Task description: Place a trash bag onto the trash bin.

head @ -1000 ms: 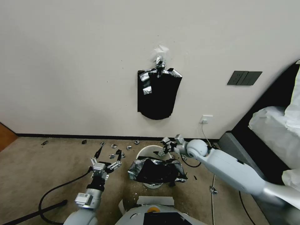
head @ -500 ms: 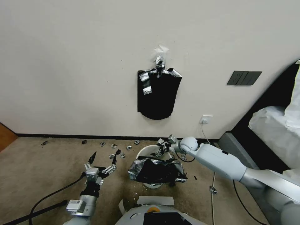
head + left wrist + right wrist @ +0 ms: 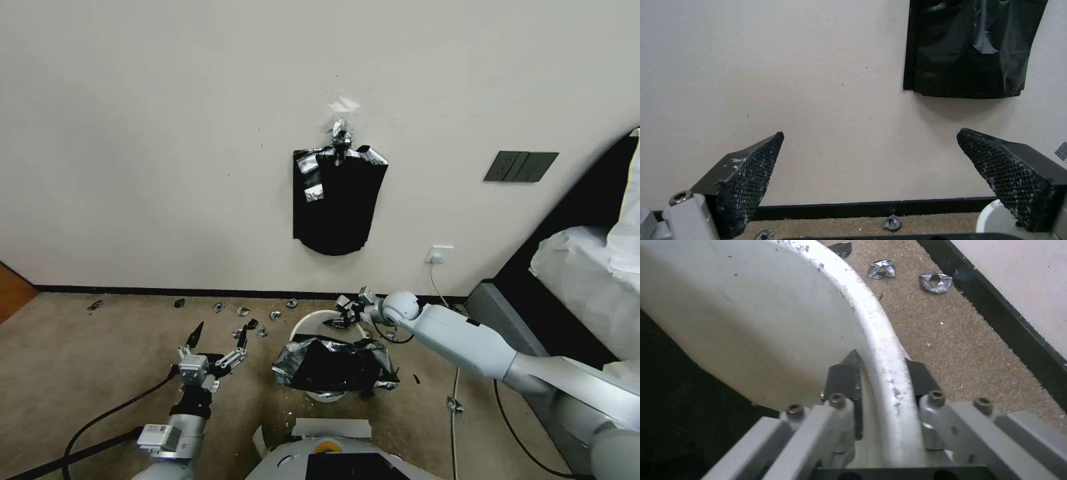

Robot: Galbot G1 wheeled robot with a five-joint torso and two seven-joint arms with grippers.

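So the small round cream-white plastic trash bin (image 3: 319, 329) sits on the tan carpet floor (image 3: 100, 347) close to the wall, and everything here is easiest to place off of it. The thin glossy black plastic trash bag (image 3: 333, 365) is draped in a crumpled heap over the bin's near side, the side toward the robot, covering that part of the rim and spilling down the outside, while the far part of the rim is bare and white.

The right gripper (image 3: 348, 315) is at the bin's far right rim. In the right wrist view its fingers (image 3: 845, 378) straddle the white rim (image 3: 882, 350), one inside the bin and one outside, closing on the plastic edge. No bag film between them that I can see, just the rim.

The left gripper (image 3: 215, 334) hangs above the carpet off to the bin's left, well apart from it, with its two black textured fingers (image 3: 751, 173) spread wide and nothing in them.

On the wall above the bin hangs a flat black bag bundle with a rounded bottom edge (image 3: 335, 201). Small crumpled silvery scraps (image 3: 241, 311) are scattered on the carpet to the bin's left along the black baseboard (image 3: 167, 291)
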